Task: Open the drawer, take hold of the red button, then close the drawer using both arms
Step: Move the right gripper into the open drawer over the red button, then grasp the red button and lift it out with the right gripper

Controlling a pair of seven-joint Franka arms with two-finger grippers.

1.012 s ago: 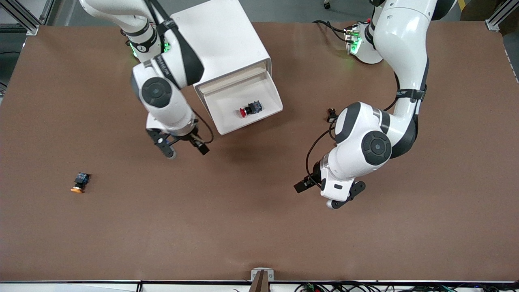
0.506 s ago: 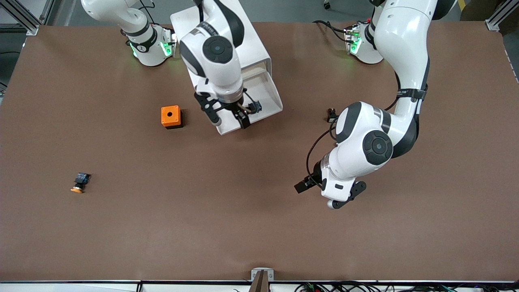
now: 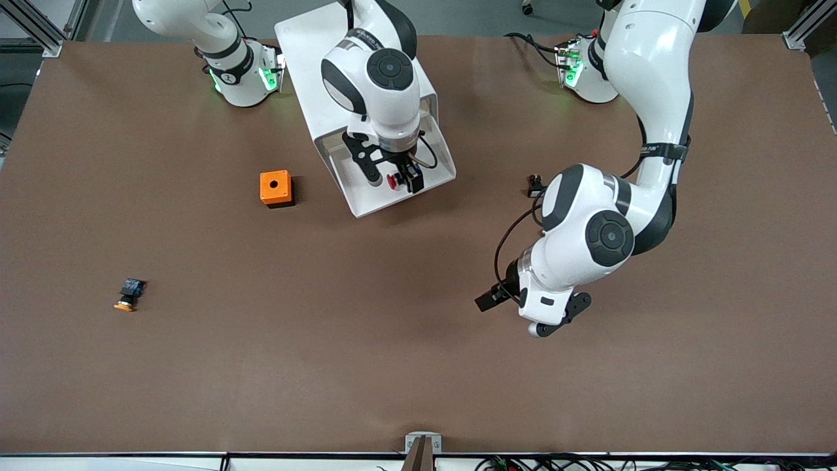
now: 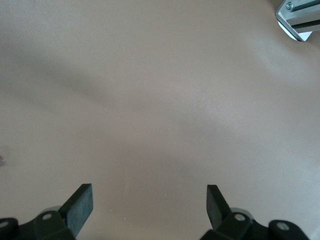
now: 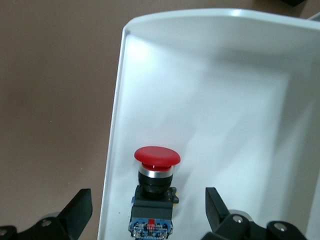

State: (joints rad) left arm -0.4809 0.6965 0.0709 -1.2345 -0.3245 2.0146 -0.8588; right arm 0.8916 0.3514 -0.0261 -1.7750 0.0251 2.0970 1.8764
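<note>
The white cabinet (image 3: 346,59) stands toward the right arm's end of the table. Its drawer (image 3: 366,206) is pulled open. The red-capped button (image 3: 392,181) lies on its side in the drawer, near the front wall, as the right wrist view (image 5: 155,192) shows against the drawer wall (image 5: 115,150). My right gripper (image 3: 394,180) is open over the drawer, its jaws either side of the button and apart from it (image 5: 148,205). My left gripper (image 3: 511,316) waits, open and empty, over bare table (image 4: 149,197).
An orange cube with a hole (image 3: 275,188) sits beside the drawer. A switch with an orange-yellow cap (image 3: 127,294) lies nearer the front camera, toward the right arm's end. A small black part (image 3: 535,185) lies by the left arm. A metal bracket (image 3: 423,445) sits at the front edge.
My right gripper has swung from the table in front of the drawer to over the open drawer, above the button. The orange cube came into view. The left arm has not moved.
</note>
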